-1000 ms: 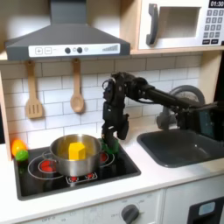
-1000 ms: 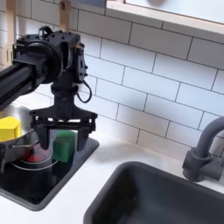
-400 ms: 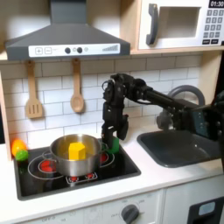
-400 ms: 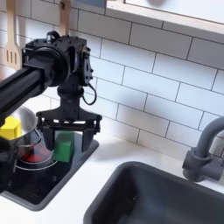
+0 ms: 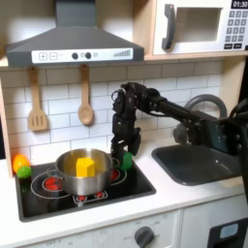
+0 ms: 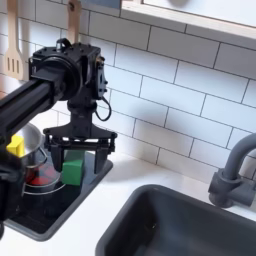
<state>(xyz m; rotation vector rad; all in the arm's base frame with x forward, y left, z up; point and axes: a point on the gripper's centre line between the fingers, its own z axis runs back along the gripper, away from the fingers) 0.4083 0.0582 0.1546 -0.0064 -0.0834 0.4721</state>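
Observation:
My gripper (image 5: pixel 123 155) hangs over the back right corner of the toy stove (image 5: pixel 79 201), pointing down. It is open, and its two fingers (image 6: pixel 104 160) stand on either side of a green block (image 6: pixel 73 168) without touching it. The block (image 5: pixel 126 162) rests on the stove next to a silver pot (image 5: pixel 70 170). A yellow piece (image 5: pixel 86 167) lies inside the pot. In the second exterior view the pot (image 6: pixel 32 146) and the yellow piece (image 6: pixel 14 148) sit at the left edge, partly behind the arm.
A dark sink (image 5: pixel 203 161) with a grey faucet (image 5: pixel 209 101) lies to the first exterior view's right. A spatula (image 5: pixel 37 101) and a wooden spoon (image 5: pixel 85 100) hang on the tiled wall. A green and orange toy (image 5: pixel 19 166) sits left of the stove.
The gripper has dropped a little lower around the green block, still open. The pot and the block have not moved.

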